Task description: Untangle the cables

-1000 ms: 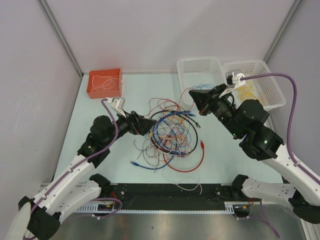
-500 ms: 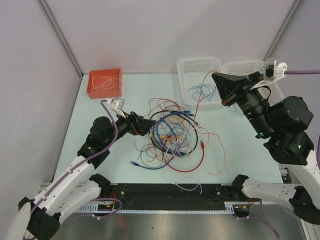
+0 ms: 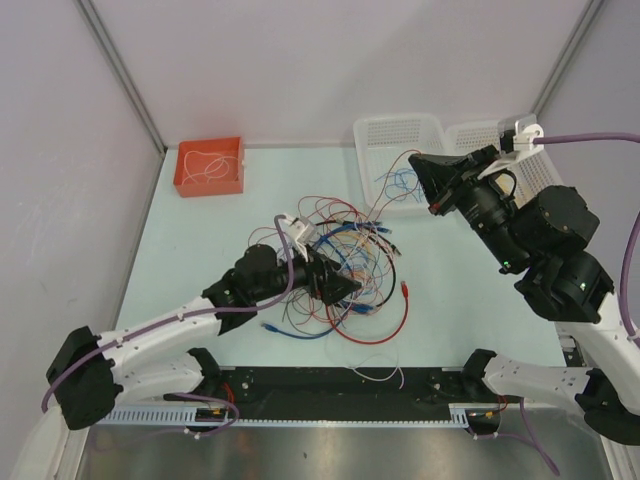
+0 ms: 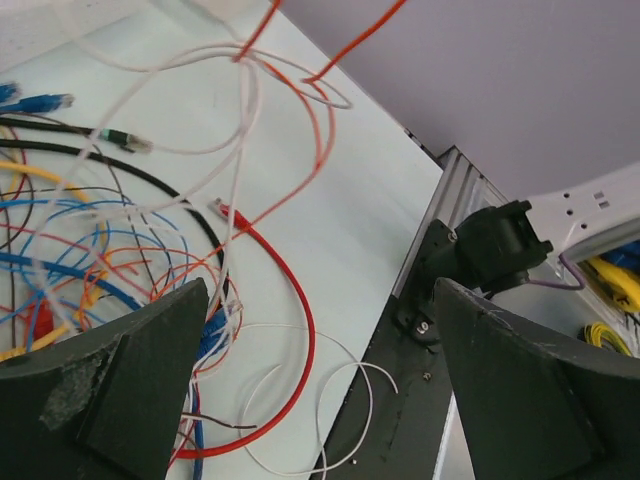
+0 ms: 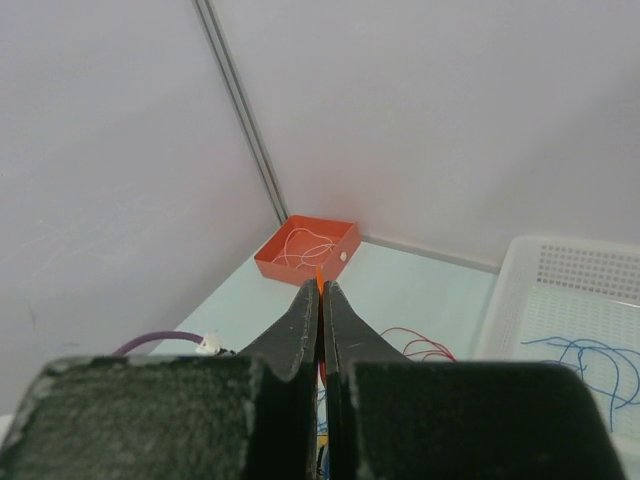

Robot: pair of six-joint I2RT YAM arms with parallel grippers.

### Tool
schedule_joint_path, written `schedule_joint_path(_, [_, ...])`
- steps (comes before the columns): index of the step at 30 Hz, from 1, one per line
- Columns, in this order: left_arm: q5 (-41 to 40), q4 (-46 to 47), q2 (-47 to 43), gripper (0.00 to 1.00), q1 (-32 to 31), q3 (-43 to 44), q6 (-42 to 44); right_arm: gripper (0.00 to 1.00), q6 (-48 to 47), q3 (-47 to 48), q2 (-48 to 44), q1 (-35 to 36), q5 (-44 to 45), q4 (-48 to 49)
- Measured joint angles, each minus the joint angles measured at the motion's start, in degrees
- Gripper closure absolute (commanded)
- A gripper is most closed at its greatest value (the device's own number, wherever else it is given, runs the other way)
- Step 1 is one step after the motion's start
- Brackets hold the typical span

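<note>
A tangle of thin cables (image 3: pixel 345 265) in red, blue, orange, white, yellow and black lies mid-table. My left gripper (image 3: pixel 338 287) is well above the tangle's near side, open and empty. In the left wrist view (image 4: pixel 320 385) its jaws stand wide apart, with a thick red cable (image 4: pixel 300 330), white wires and blue plugs between and beyond them. My right gripper (image 3: pixel 416 166) is raised near the baskets. It is shut on a thin orange cable (image 5: pixel 319 279), which hangs down to the tangle.
A red box (image 3: pixel 209 166) holding a white wire sits at the back left. Two white baskets stand at the back right; the left one (image 3: pixel 400 135) holds blue cables (image 3: pixel 400 183). A loose white wire (image 3: pixel 380 372) lies over the black front rail.
My left gripper has moved right from the tangle's left edge to over its near side. My right gripper has risen and pulled back to the right, drawing the orange cable out of the tangle.
</note>
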Motion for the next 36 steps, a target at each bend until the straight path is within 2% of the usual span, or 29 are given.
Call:
schedule_joint_path(8, [-5.2, 10.2, 6.1, 0.01, -3.7, -1.6, 4.2, 1.0, 1.2, 0.0, -0.1, 0.1, -0.9, -0.2])
schedule_joint_path(10, [-8.1, 11.0, 7.9, 0.06, -3.7, -1.6, 4.9, 1.0, 1.6, 0.0, -0.1, 0.2, -1.1, -0.8])
schedule_joint_path(12, [-10.8, 11.7, 9.6, 0.2, -3.7, -1.6, 5.9, 1.0, 1.9, 0.0, -0.3, 0.4, -1.2, -1.8])
schedule_joint_path(13, [-11.6, 12.0, 10.3, 0.36, -3.7, -1.5, 6.3, 1.0, 1.9, 0.0, -0.4, 0.4, -1.2, -2.2])
schedule_joint_path(15, [-12.5, 12.1, 12.0, 0.53, -3.7, -0.8, 6.8, 1.0, 2.0, 0.0, -0.7, 0.5, -1.2, -3.0])
schedule_joint_path(16, [-12.5, 12.1, 13.2, 0.71, -3.7, -0.1, 7.5, 1.0, 2.0, 0.0, -0.9, 0.5, -1.2, -3.1])
schedule_joint_path(19, [-11.9, 12.3, 15.6, 1.0, -3.7, 1.7, 8.1, 1.0, 2.0, 0.0, -1.6, 0.6, -1.2, -3.3])
schedule_joint_path(24, [-10.5, 9.6, 14.1, 1.0, -3.7, 2.4, 9.4, 1.0, 1.9, -0.2, -2.6, 0.6, -0.7, -3.3])
schedule_joint_path(29, [-12.3, 0.3, 4.7, 1.0, -3.7, 4.1, 11.7, 1.0, 1.9, -1.5, -3.8, 0.6, -0.1, -3.3])
schedule_joint_path(32, [-15.3, -7.3, -2.8, 1.0, -2.7, 8.7, 13.3, 1.0, 1.9, -3.1, -4.6, 0.6, 0.6, -3.3])
schedule_joint_path(36, [-21.4, -16.0, -11.6, 1.0, 0.7, 19.1, 15.0, 1.0, 2.0, -6.0, -6.1, 0.6, 1.4, -3.9])
